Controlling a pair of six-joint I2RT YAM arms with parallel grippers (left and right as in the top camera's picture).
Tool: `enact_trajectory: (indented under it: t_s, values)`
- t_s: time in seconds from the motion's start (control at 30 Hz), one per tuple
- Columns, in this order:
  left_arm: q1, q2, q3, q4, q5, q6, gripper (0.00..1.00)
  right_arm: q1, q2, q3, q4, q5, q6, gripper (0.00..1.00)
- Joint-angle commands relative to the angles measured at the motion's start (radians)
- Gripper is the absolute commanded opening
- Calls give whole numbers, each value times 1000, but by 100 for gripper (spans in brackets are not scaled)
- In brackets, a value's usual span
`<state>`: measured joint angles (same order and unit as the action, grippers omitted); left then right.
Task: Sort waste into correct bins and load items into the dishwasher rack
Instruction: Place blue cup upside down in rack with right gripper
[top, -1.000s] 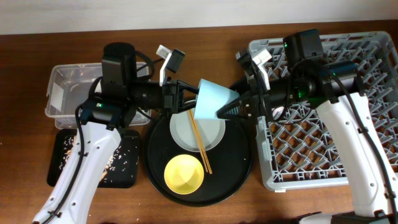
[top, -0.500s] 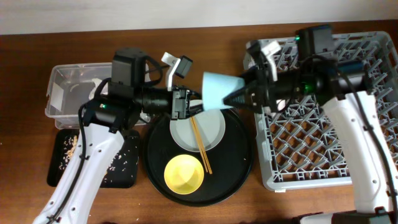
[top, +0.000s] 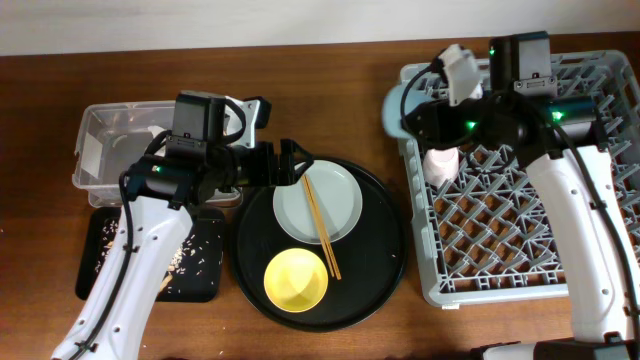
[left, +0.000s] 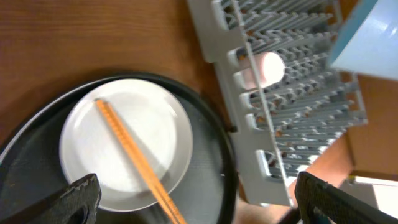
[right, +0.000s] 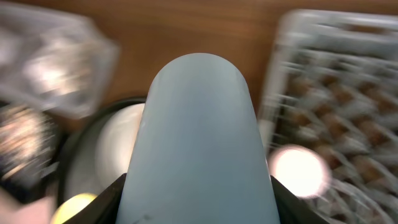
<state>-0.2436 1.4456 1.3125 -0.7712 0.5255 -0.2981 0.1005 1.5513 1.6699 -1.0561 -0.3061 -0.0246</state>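
Overhead: right claw (top: 408, 118) pinching light-blue cup (top: 392, 101) at left edge of dishwasher rack (top: 520, 250); left claw (top: 290, 163) spread wide, empty, near plate (top: 345, 198) carrying chopsticks (top: 320, 225).

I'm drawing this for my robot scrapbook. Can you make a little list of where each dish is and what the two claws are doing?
left gripper: open, holding nothing, over the rim of the round black tray
right gripper: shut on the light-blue cup, at the left edge of the rack
pink cup: in the rack
plate: on the round black tray, with the chopsticks lying across it
yellow bowl: on the same tray, beside the plate
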Motion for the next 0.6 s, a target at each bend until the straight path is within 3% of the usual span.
enact_trajectory:
  t_s: [0.0, 0.27, 0.57]
  values:
    - [0, -2, -8, -5, -63, 12, 99, -5, -2, 26, 18, 279, 90, 42]
    - [0, -2, -8, -5, -63, 12, 99, -16, 87, 26, 98, 457, 120, 42]
    - [0, -2, -8, -5, -63, 12, 99, -114, 257, 26, 227, 438, 138, 42]
